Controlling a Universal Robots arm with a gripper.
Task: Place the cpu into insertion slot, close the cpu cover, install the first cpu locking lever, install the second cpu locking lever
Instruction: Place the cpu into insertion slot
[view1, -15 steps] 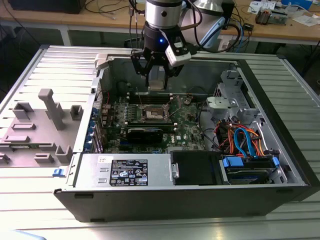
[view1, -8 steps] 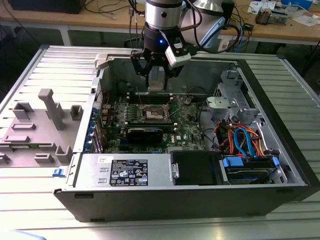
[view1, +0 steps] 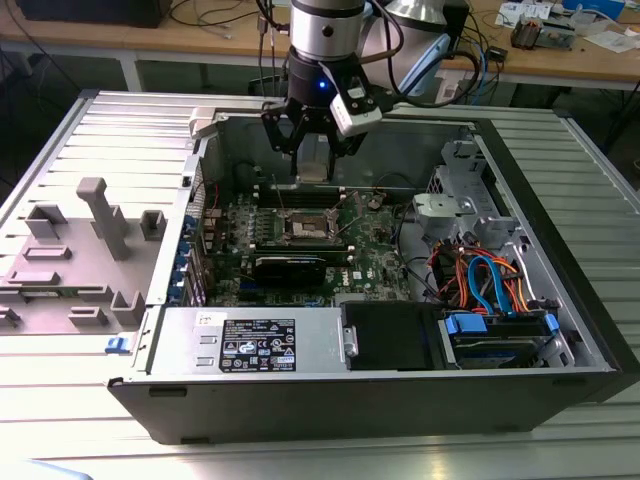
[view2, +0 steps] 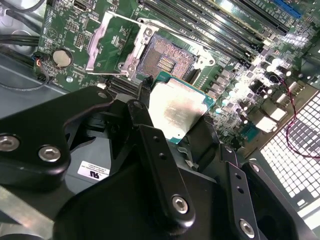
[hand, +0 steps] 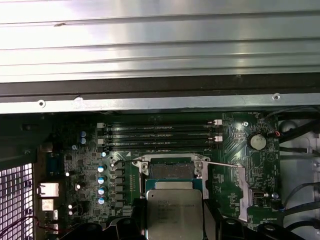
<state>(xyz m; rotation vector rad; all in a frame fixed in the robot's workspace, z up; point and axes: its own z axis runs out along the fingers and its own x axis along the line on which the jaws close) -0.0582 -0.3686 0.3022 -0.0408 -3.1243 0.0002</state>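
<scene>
Inside the open grey metal computer case (view1: 330, 405), above the green circuit board (view1: 378, 252), your black multi-link gripper (view1: 313, 168) hangs over the socket area. Its fingers (view2: 144, 92) are closed on the cpu (view2: 177, 112), a small flat square chip with a silvery-grey metal top, pinching it by opposite edges. The chip is in the air and touches nothing below it.

The insertion slot (view2: 165, 60) is a small square socket with a dark centre and a silvery rim. It lies bare and empty, near the chip but not yet directly beneath it, as the first wrist view shows (hand: 171, 169). The cpu cover (view2: 95, 47), a thin silvery metal plate with a square window, is swung open to one side, so the way in is free.

You are in the first step — placement — and cover and levers are untouched. By my judgement, seating the chip calls for its edges squared to the rim and its face kept level; any tilt or offset risks the contacts, so a gentle, straight descent is wanted.
</scene>
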